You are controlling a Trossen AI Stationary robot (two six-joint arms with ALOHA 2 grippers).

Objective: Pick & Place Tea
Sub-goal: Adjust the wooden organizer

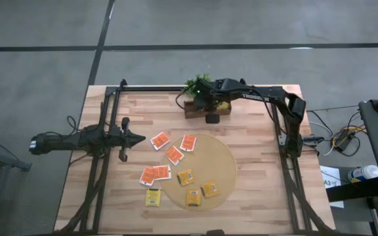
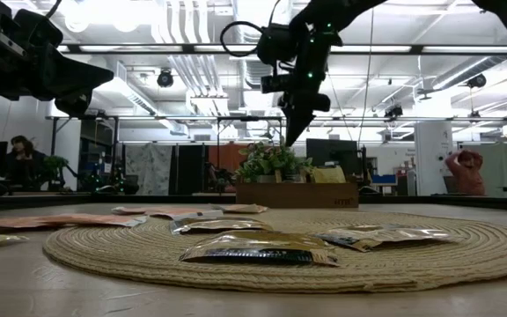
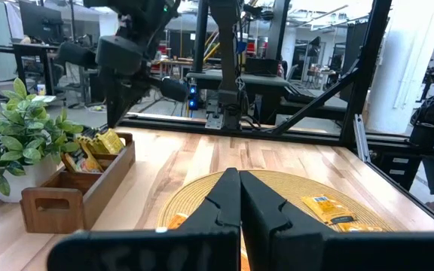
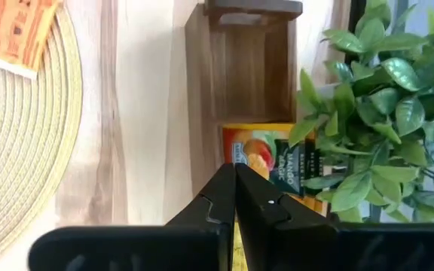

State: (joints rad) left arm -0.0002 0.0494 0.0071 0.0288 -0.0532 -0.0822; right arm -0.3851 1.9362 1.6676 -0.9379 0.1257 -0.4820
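Note:
Several tea packets lie flat on and beside the round woven mat [image 1: 225,157]: orange ones [image 1: 174,155] toward the left, yellow ones [image 1: 209,189] nearer the front. A yellow packet [image 4: 266,162] stands in the wooden box [image 1: 205,108] at the table's far edge, beside a green plant [image 1: 197,84]. My right gripper [image 4: 234,172] hangs shut above the box, pointing steeply down, with nothing between its fingers; in the low view its tip [image 2: 290,139] is well clear of the box [image 2: 297,195]. My left gripper [image 1: 142,137] waits shut and level at the table's left.
The potted plant [image 4: 368,113] stands right beside the box, its leaves reaching over one end. The box's other compartment [image 4: 251,68] shows bare wood. Black frame rails [image 1: 110,118] run along the table's left and right sides. Bare tabletop [image 1: 261,164] lies right of the mat.

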